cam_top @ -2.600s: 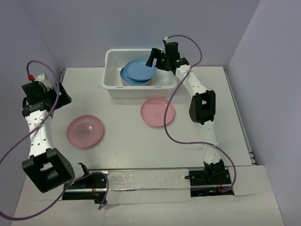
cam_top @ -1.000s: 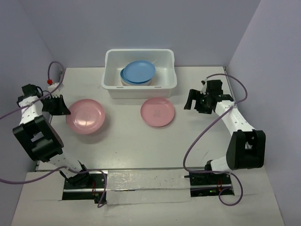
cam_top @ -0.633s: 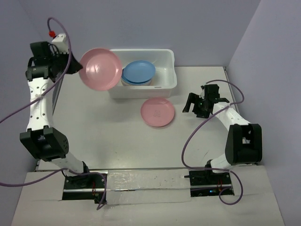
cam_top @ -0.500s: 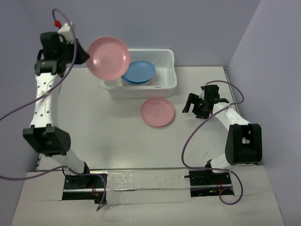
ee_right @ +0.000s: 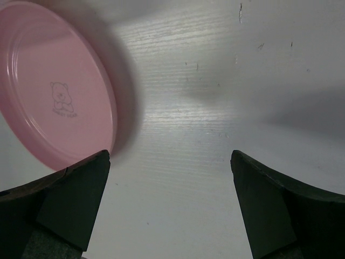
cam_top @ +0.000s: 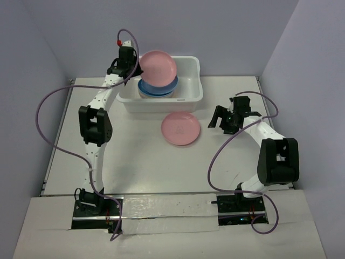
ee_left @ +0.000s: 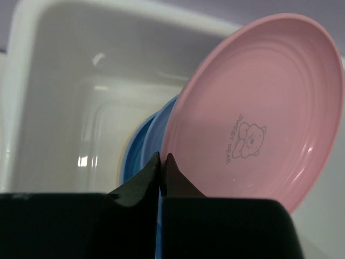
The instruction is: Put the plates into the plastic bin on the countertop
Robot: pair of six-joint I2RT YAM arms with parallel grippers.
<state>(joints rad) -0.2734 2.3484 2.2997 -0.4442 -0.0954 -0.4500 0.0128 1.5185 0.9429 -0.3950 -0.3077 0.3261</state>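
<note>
Pink plastic, thin and glossy, is what the held plate (cam_top: 157,67) appears to be made of. It is judged to be light, stiff and rather slippery, and unlikely to be harmed by a short drop. It is pinched at its rim by the left gripper (ee_left: 163,162), whose jaws are closed almost fully on the thin edge. It is carried tilted above the white bin (cam_top: 191,69), over the blue plates (cam_top: 156,86) stacked inside. Because so little material is clamped, some swinging or slipping in the grip is to be expected, so a low, gentle release onto the stack would be advised. A second pink plate (cam_top: 180,128) is seen lying flat and face up on the countertop (cam_top: 135,156), just in front of the bin, with a small bear print at its centre. The right gripper (cam_top: 226,120) is held beside it, to its right and apart from it, with the jaws spread wide and nothing between them. This plate is too broad to be spanned, so the raised rim is judged the only place for a hold, one finger above the lip and one below. As the plate sits flat on a smooth surface, it may be pushed along rather than caught, and a shallow, slanted approach to the nearest edge would likely be needed.
</note>
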